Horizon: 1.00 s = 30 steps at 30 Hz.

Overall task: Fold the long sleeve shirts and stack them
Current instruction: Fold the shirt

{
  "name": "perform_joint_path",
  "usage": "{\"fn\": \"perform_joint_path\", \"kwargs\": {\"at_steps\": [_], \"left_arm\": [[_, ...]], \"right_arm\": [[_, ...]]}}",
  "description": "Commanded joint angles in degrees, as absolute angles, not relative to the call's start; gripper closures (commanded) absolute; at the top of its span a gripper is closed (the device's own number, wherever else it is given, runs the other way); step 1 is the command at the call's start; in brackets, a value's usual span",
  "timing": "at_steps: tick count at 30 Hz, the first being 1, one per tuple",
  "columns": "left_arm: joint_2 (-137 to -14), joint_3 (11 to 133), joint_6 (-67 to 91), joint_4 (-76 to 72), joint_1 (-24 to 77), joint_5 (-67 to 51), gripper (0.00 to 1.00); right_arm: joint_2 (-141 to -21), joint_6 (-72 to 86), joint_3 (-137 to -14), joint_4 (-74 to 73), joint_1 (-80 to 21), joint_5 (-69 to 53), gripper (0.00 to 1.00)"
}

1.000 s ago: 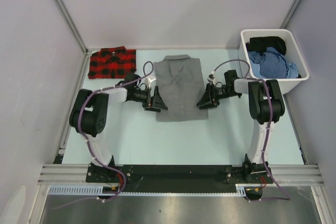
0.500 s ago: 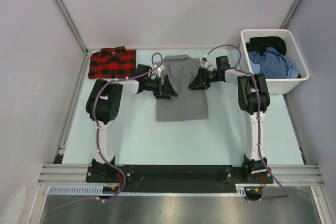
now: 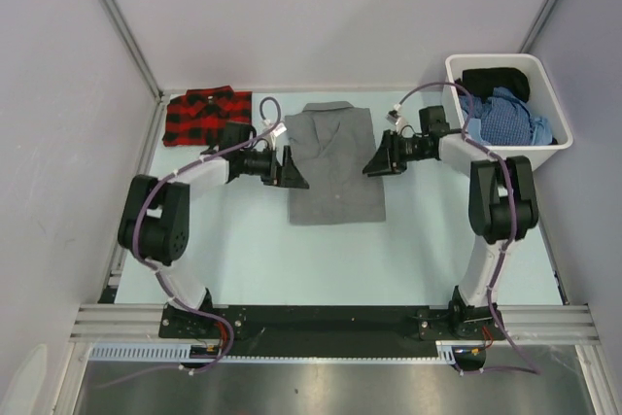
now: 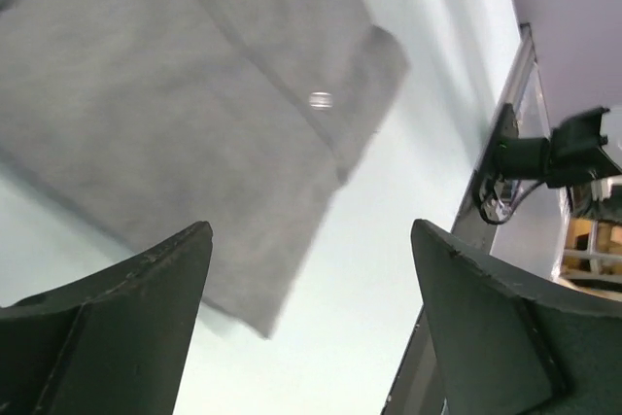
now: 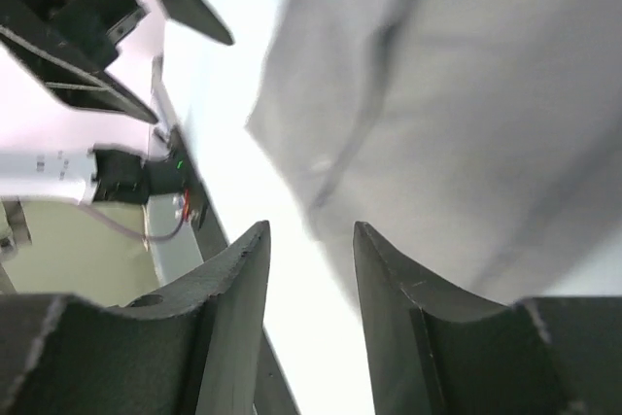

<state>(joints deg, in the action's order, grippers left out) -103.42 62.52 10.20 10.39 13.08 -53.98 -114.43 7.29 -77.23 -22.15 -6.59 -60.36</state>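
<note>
Grey shirt (image 3: 333, 167) is blurred, cropped in both wrist views.

The left arm (image 3: 155, 225) and right arm (image 3: 498, 203) are each built from white link tubes joined by rounded black joint housings. A purple-grey cable (image 3: 266, 110) runs the length of each arm and forms a free loop near the wrist. Both bases are bolted to a black plate (image 3: 321, 323) on a silver slotted rail (image 3: 117, 323) at the near edge of the table (image 3: 292, 259). The fingers (image 4: 126, 318) are matte black, wedge-shaped, with curved inner faces.
</note>
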Motion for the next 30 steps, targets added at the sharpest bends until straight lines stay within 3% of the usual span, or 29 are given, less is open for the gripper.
{"fn": "perform_joint_path", "kwargs": {"at_steps": [1,10,16,20,23,30], "left_arm": [[-98.61,57.05,10.45,6.61,17.66,-56.52,0.12],[-105.91,54.22,15.74,2.79,19.60,-50.97,0.15],[-95.46,54.84,3.97,11.07,18.64,-53.44,0.13],[-93.60,56.33,4.04,12.48,15.91,-47.83,0.10],[-95.27,57.56,5.27,12.57,13.72,-44.57,0.08],[-96.68,62.14,3.25,15.11,11.08,-41.48,0.06]], "right_arm": [[-109.16,5.71,-69.19,-22.68,-10.89,-62.14,0.56],[-116.80,3.61,-64.33,-23.45,-5.63,-56.95,0.59],[-108.38,0.70,-66.35,-28.22,-5.27,-59.24,0.59],[-105.73,3.86,-67.85,-21.13,-5.27,-53.64,0.54],[-109.06,5.54,-71.43,-18.37,-5.10,-49.85,0.48],[-117.24,6.06,-78.83,-15.38,-5.18,-45.62,0.46]]}}
